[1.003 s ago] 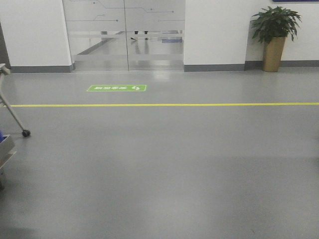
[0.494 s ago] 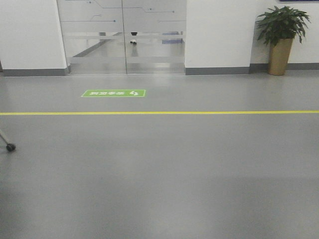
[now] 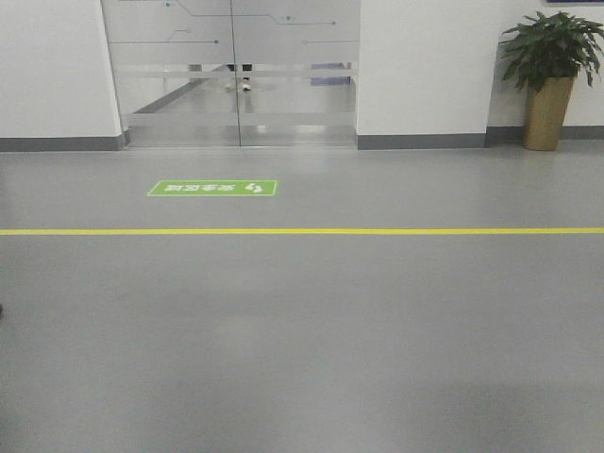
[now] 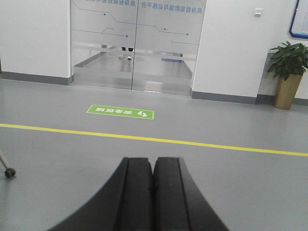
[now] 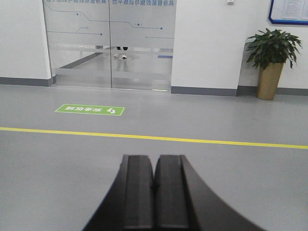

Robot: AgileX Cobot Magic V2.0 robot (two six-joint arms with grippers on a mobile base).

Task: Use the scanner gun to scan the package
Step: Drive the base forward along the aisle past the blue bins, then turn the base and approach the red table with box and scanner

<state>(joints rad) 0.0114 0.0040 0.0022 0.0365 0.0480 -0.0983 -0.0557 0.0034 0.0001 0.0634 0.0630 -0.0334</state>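
Observation:
The package and the scanner gun are out of view in every frame. My left gripper (image 4: 153,161) is shut, its black fingers pressed together with nothing between them, pointing over grey floor. The right gripper (image 5: 154,159) is likewise shut and holds nothing, aimed at the same stretch of floor. Neither gripper shows in the front-facing view.
A yellow floor line (image 3: 302,231) runs across the grey floor. Beyond it lie a green floor sign (image 3: 213,188), frosted glass doors (image 3: 231,71) and white walls. A potted plant (image 3: 550,80) stands at the far right. A cart caster (image 4: 9,172) shows at the left.
The front view has shifted: the yellow line and green sign sit lower, the plant has slid right, and the cart leg and caster at the left have dropped out of view.

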